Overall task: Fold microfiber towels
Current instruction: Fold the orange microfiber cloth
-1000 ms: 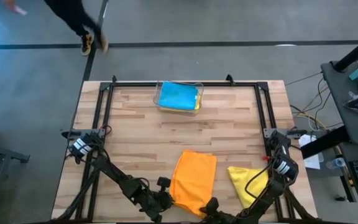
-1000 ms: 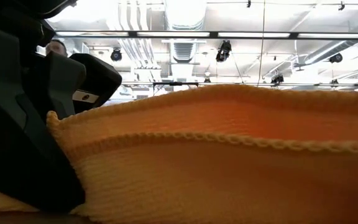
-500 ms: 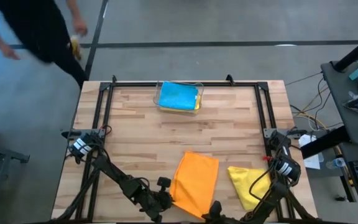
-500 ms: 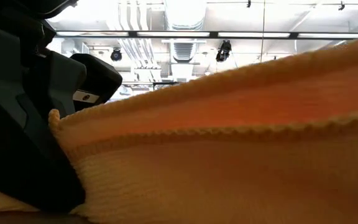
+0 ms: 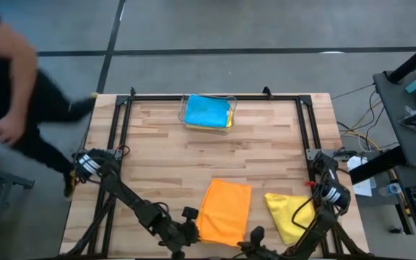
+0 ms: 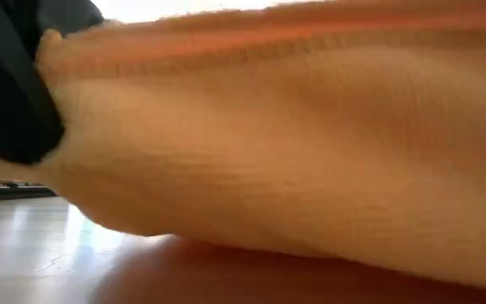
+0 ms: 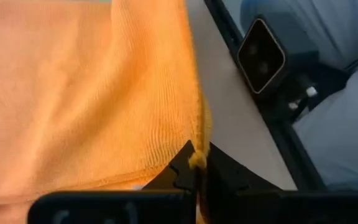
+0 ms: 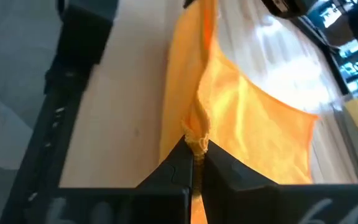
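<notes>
Pinching the near edge of the orange towel [image 5: 224,211] with both arms, I have each set of jaws fully closed on cloth. The left gripper [image 7: 197,163] has one near corner nipped between its tips, a small tuft of hem showing at the pinch; the right gripper [image 8: 196,149] has the other near corner, with the fabric bunched and rising out of the pinch in a ridge. From above, both grippers sit at the near edge of the worktop [image 5: 157,159], the left gripper [image 5: 188,230] at the towel's left corner and the right gripper [image 5: 251,238] at its right corner, so the two are about equally close to the job.

The towel stretches away from the jaws toward the far side of the worktop, its long axis running front to back, tilted a little. Its near edge looks lifted: in the low view the cloth [image 6: 310,143] fills almost the whole picture and curves up off the wood. My guess is that the next move is to carry this held edge forward over the rest of the towel and lay it on the far edge, both arms travelling together so the fold stays square.

Just to the right lies a yellow towel [image 5: 287,211], rumpled, near the right arm. At the far side a clear bin [image 5: 231,101] holds a blue towel [image 5: 205,112], a strip of yellow showing beside it. A person [image 5: 9,94] is passing the left edge of the worktop.
</notes>
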{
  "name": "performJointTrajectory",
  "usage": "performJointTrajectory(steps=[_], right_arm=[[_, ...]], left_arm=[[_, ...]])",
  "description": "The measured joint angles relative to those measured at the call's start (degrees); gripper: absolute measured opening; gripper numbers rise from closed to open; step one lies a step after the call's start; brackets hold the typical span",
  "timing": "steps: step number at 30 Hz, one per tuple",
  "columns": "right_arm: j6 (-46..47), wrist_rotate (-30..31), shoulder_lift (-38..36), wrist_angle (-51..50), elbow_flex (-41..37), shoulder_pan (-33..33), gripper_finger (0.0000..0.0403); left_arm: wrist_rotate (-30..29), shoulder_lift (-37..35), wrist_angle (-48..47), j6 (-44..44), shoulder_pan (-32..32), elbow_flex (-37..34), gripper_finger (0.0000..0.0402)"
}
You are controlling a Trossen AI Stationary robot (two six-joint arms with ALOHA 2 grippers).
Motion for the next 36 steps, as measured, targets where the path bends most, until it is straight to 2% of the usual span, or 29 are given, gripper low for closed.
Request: performJointTrajectory(steps=[5, 12, 23, 27, 32, 36], right_arm=[[4.1, 1.6, -0.6, -3.6, 0.0, 0.0, 0.0008], [4.8, 4.3, -2.4, -4.5, 0.0, 0.0, 0.0008], [5.7, 5.6, -4.3, -8.0, -0.1, -1.0, 0.0008], [11.1, 5.6, -4.3, -14.2, -0.1, -1.4, 0.0008], [24.7, 5.8, -4.3, -27.0, -0.3, -1.8, 0.0008], [29.6, 5.8, -4.3, -30.9, -1.0, -2.0, 0.0008]], left_arm=[[1.4, -3.3, -1.8, -0.1, 0.7, 0.0, 0.0000], [10.0, -4.6, -3.9, -3.0, 1.9, 1.2, 0.0000], [9.8, -4.9, -11.6, -0.9, 3.9, 4.0, 0.0000], [9.2, -5.2, -14.3, 0.6, 5.8, 4.4, 0.0000], [8.2, -5.2, -16.2, 2.8, 9.5, 4.2, 0.0000], [8.2, -5.3, -16.2, 6.3, 11.8, 4.2, 0.0000]])
